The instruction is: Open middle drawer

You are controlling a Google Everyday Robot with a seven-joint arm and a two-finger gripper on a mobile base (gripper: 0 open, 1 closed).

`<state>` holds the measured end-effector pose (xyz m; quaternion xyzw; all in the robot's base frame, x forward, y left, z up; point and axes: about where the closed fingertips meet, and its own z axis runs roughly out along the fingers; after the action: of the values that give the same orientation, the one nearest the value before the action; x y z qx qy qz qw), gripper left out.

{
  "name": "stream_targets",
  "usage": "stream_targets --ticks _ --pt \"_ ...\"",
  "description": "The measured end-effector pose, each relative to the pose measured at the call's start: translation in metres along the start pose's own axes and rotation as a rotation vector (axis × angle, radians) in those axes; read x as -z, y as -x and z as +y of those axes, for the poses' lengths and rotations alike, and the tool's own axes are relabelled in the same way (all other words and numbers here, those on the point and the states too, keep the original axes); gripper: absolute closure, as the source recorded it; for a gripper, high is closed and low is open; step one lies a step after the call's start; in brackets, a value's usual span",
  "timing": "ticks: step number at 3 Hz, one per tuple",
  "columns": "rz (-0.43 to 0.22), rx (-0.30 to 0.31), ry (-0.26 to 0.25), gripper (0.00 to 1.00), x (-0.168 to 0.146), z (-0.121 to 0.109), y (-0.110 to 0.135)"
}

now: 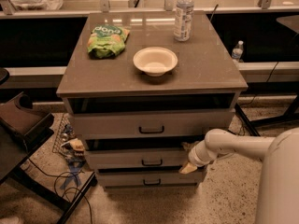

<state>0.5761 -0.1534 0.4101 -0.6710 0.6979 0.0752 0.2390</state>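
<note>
The gripper [189, 166] is seen at the right end of the middle drawer [135, 158]. Whether it is open or closed cannot be told.

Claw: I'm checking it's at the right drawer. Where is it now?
In the camera view, the claw is low and right of centre, at the right end of the middle drawer, right of its black handle.
</note>
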Motion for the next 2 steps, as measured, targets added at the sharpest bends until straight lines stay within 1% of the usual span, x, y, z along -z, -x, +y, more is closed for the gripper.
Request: stream_targets --ticks 1,2 --pt "0.031 -0.026 0.008 0.61 0.0058 0.0112 -0.0047" --pt "0.062 -0.048 0.008 0.92 0.0155 0.0173 -0.007"
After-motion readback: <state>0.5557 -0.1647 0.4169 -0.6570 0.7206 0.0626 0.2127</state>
